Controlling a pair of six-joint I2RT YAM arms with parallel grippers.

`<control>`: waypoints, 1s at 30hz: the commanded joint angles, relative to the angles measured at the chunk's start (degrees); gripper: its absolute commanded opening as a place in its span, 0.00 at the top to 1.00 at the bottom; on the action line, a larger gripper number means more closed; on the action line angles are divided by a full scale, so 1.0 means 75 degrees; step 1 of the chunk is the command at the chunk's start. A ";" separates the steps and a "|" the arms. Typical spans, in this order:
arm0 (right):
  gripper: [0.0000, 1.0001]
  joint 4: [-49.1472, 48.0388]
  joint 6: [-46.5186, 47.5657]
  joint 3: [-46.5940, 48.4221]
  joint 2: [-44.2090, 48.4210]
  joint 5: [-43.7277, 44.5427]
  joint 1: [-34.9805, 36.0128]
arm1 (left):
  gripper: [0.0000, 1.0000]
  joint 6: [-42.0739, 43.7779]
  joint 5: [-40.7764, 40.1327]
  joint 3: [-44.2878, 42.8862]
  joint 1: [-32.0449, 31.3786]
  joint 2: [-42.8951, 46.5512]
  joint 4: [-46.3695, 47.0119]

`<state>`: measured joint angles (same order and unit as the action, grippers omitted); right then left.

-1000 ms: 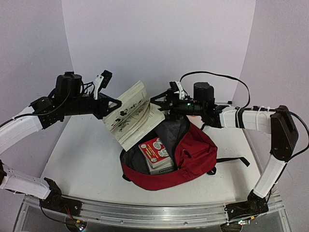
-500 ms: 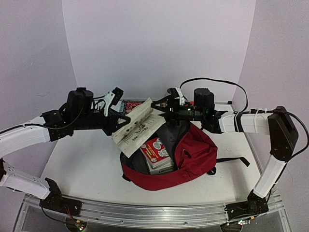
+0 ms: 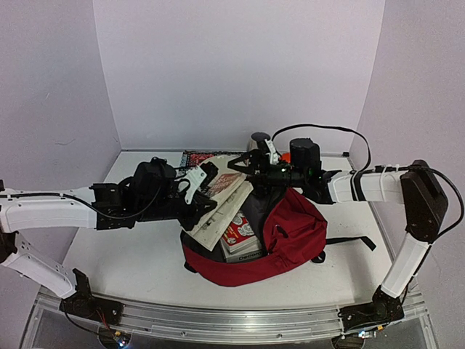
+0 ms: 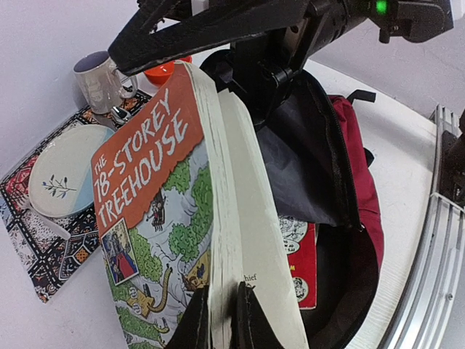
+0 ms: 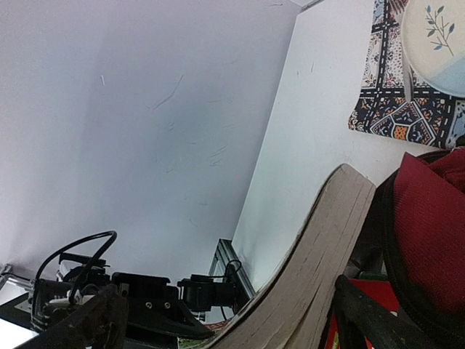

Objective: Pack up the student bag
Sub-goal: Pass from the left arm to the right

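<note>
The student bag [image 3: 290, 234] lies in the middle of the counter [image 3: 131, 254], its mouth unzipped and gaping toward 10 o'clock, with a red-covered book [image 3: 240, 231] already lying inside against the grey lining. The left hand [image 4: 221, 321] is nearly closed, pinching the lower edge of a thick paperback [image 4: 156, 218] so that the covers splay a little around the fingers. In the overhead view the paperback's long axis runs from about 7 o'clock to 1 o'clock and tilts down, its far end over the mouth.

From the left hand the opening lies at roughly 4 o'clock, close by, so this arm is the one placed to slide the paperback in along its length. The right hand [image 3: 242, 164] hangs at the bag's 12 o'clock rim, fingers spread as wide as they go. I cannot tell whether one finger is hooking the fabric; it grips nothing. The likely snag is the paperback's leading corner catching the rim or landing on the red book.
</note>
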<state>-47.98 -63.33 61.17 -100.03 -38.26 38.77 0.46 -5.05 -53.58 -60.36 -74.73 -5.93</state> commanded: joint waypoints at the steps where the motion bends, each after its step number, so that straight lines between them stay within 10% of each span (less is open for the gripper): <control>1: 0.06 0.0015 0.0275 0.0187 -0.0009 -0.0382 0.0188 | 1.00 0.0632 -0.0758 -0.0284 -0.0427 -0.0104 0.1049; 16: 0.84 0.1187 0.0971 0.0672 0.0026 -0.0629 0.0222 | 0.95 0.1435 -0.2806 -0.0539 -0.1451 -0.0779 0.0964; 20: 1.00 0.1193 0.1036 0.0766 0.0125 -0.0632 0.0211 | 0.74 0.1416 -0.3096 -0.0554 -0.1543 -0.0657 0.0854; 30: 1.00 0.0956 0.1269 0.0822 0.0763 -0.0241 -0.0020 | 0.25 0.0384 -0.3865 -0.0268 -0.1473 0.0202 0.0838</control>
<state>-34.92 -54.64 64.14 -100.43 -39.54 39.62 7.75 -30.12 -54.17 -71.97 -77.03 -2.57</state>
